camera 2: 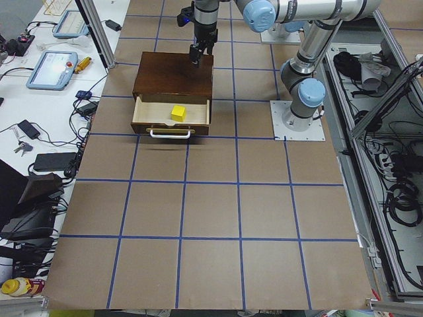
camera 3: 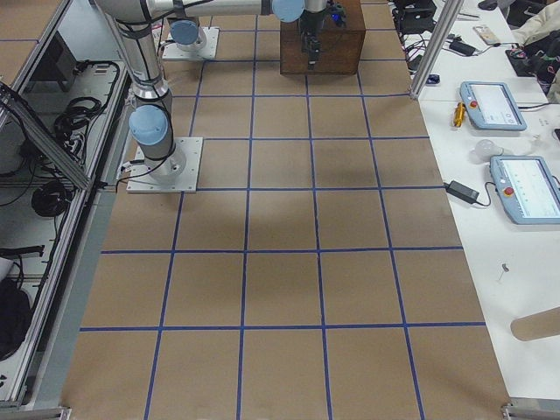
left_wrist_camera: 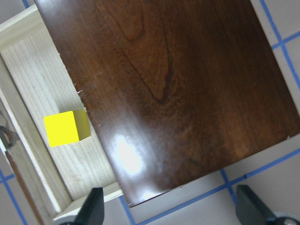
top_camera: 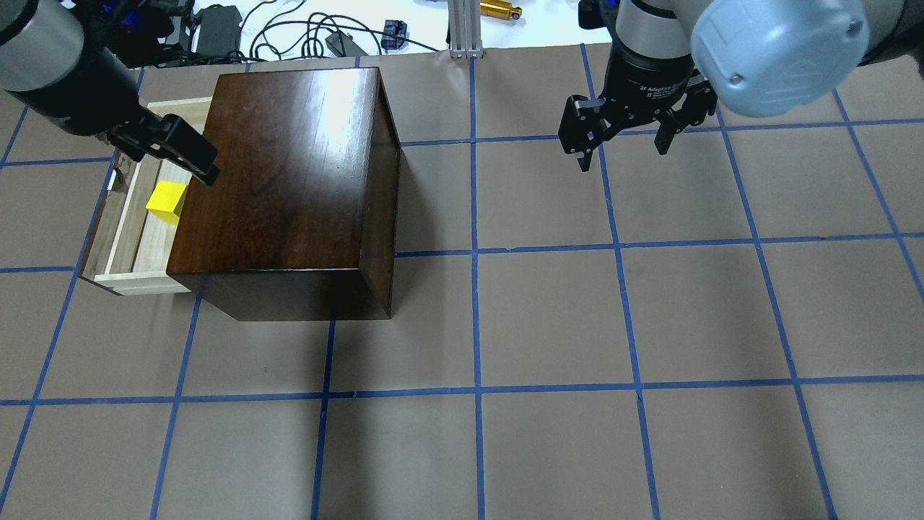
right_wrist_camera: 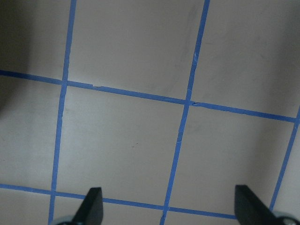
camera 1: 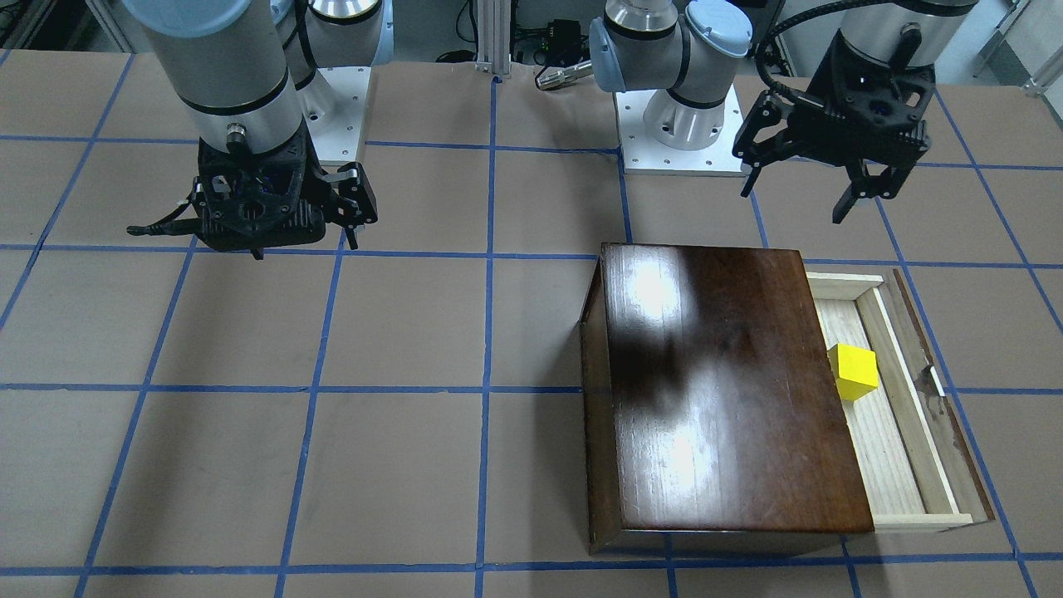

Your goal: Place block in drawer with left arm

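The yellow block [camera 1: 854, 371] lies inside the pulled-out drawer [camera 1: 893, 448] of the dark-brown wooden box [camera 1: 714, 390]. It also shows in the overhead view [top_camera: 167, 200] and the left wrist view [left_wrist_camera: 65, 128]. My left gripper [camera 1: 796, 203] is open and empty. It hangs well above the table, over the drawer's end nearest the robot's base. In the left wrist view its fingertips [left_wrist_camera: 91, 208] frame the box edge. My right gripper [top_camera: 621, 150] is open and empty over bare table, far from the box.
The drawer [top_camera: 137, 238] sticks out of the box [top_camera: 289, 180] toward the table's left end, with a metal handle [camera 2: 170, 133] on its front panel. Cables and devices [top_camera: 216, 22] lie beyond the table's far edge. Blue tape lines grid the brown table.
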Robot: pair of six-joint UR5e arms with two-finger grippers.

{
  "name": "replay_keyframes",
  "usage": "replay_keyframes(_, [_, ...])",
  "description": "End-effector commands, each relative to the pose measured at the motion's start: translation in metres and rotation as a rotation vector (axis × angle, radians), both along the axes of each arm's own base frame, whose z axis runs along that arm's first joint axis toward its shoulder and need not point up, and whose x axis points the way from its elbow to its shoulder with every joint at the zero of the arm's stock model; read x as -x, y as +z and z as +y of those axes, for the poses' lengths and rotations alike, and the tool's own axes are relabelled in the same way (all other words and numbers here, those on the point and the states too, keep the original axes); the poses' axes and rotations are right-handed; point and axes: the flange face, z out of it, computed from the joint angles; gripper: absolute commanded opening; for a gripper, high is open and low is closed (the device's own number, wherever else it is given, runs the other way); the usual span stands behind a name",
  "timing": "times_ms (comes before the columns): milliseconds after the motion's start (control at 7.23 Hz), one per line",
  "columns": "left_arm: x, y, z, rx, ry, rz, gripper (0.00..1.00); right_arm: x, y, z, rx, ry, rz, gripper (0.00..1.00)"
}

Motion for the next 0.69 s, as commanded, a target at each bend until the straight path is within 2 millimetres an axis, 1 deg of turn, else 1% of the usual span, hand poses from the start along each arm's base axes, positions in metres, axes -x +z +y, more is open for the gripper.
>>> replay_keyframes(0, [0.055,-0.007,0.006,-0.014,0.197,0.019,1.0,0.0,0.0,0.0,0.0,0.001,0.001,1.0])
replay_keyframes(138, [0.067,-0.009,0.01,-0.015,0.281,-0.02,1.0,0.0,0.0,0.0,0.0,0.0,0.001,1.0])
replay_keyframes(277, [0.07,-0.011,0.01,-0.019,0.307,-0.022,1.0,0.0,0.0,0.0,0.0,0.001,0.001,1.0])
replay_keyframes(553, [0.07,-0.008,0.008,-0.015,0.309,-0.01,1.0,0.0,0.0,0.0,0.0,0.0,0.001,1.0])
